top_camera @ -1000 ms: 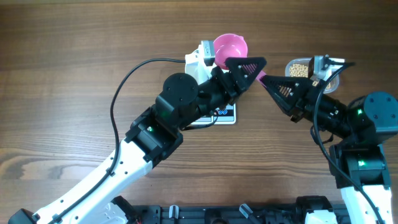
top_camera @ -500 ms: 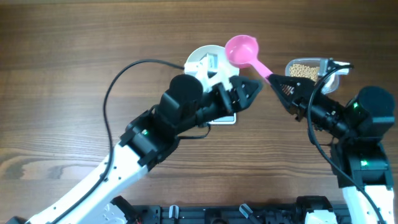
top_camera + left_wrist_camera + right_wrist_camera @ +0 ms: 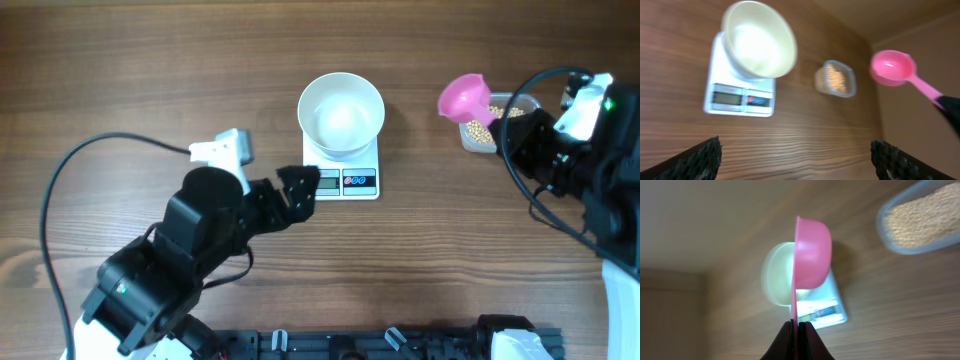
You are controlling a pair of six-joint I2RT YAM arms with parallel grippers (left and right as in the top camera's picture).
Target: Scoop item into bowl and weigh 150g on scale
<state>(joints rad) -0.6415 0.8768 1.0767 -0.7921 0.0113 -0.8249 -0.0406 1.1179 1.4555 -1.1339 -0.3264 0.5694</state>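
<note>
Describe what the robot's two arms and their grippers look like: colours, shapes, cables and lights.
Both arms are mostly black, with rounded joint housings and small green lights. The left arm has a white wrist block and a looping black cable. The right arm also carries black cables. The left gripper and right gripper have dark, tapering fingers.

White bowl (image 3: 341,113) sits upright and empty on white scale (image 3: 345,183).
Tan beans (image 3: 483,129) in clear tub (image 3: 466,143), at the bowl's 3 o'clock, well apart.
</note>
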